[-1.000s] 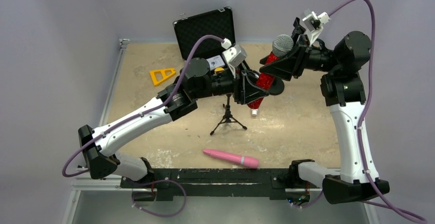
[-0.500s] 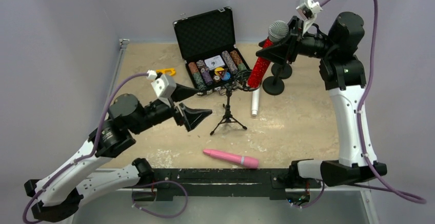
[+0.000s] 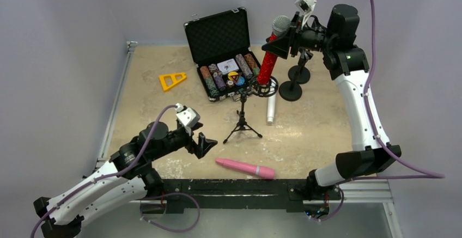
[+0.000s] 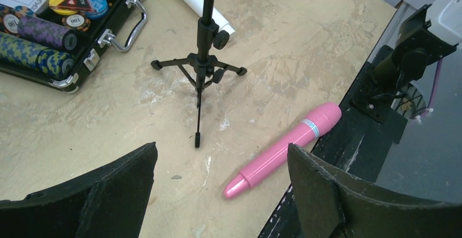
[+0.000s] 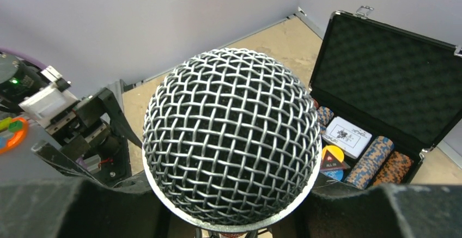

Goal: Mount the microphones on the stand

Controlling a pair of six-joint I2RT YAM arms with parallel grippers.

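My right gripper [image 3: 277, 46] is shut on the glittery red microphone [image 3: 266, 67] just under its silver mesh head [image 5: 231, 134], which fills the right wrist view. The microphone stands nearly upright, its lower end at the black ring clip [image 3: 265, 87] on top of the small tripod stand [image 3: 242, 124]. A white microphone [image 3: 270, 110] lies on the table behind the tripod. The pink microphone [image 4: 283, 151] lies near the front edge. Well above the table, just left of its tip, my left gripper [image 3: 199, 143] stands open and empty.
An open black case [image 3: 218, 28] of poker chips sits at the back centre, with a yellow triangle [image 3: 171, 80] to its left. Two round-based black stands [image 3: 291, 91] are at the back right. A black rail [image 3: 234, 186] runs along the front edge.
My left gripper let go at the red microphone's lower end, opened wide and drew back to the near left. My right gripper swung the red microphone more upright, toward the back.
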